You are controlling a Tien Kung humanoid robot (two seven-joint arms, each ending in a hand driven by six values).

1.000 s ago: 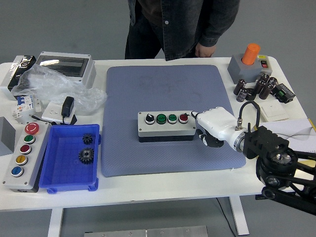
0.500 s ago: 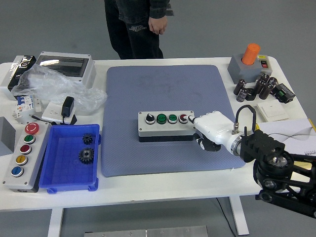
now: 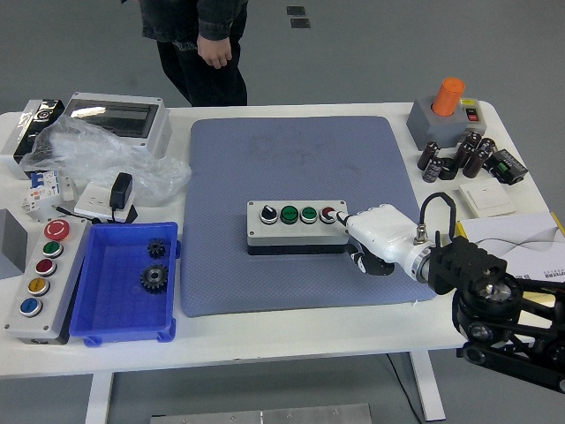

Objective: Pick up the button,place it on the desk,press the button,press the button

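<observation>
1. Nearest the table's front edge, at its right corner, the robot's black right arm reaches in, ending in a white right hand (image 3: 378, 235) on the blue-grey mat (image 3: 291, 159).
2. The hand lies at the right end of the button box (image 3: 297, 226). Its index finger is extended toward the box; the others are curled and grip nothing. One fingertip (image 3: 341, 216) lies on or just beside the red button (image 3: 327, 213); actual contact cannot be told.
3. The button box, grey with 4 controls in a row, sits flat on the mat near the table's middle. So picking up and placing look done. The step in hand seems to be 1 of the 2 presses; which one cannot be judged from here.
4. The thumb is tucked under the hand, in shadow; the palm underside is hidden.
5. The left hand is out of view.
6. Along the left edge sit a second grey control station (image 3: 37, 278) and a blue tray (image 3: 124, 287) with 2 gears.
7. At the far right corner stands a grey block with an orange knob (image 3: 448, 95), with dark capacitors beside it.
8. Beyond the far edge a person (image 3: 199, 44) stands, cut off at the picture's top, one hand hanging loose, touching nothing.
</observation>
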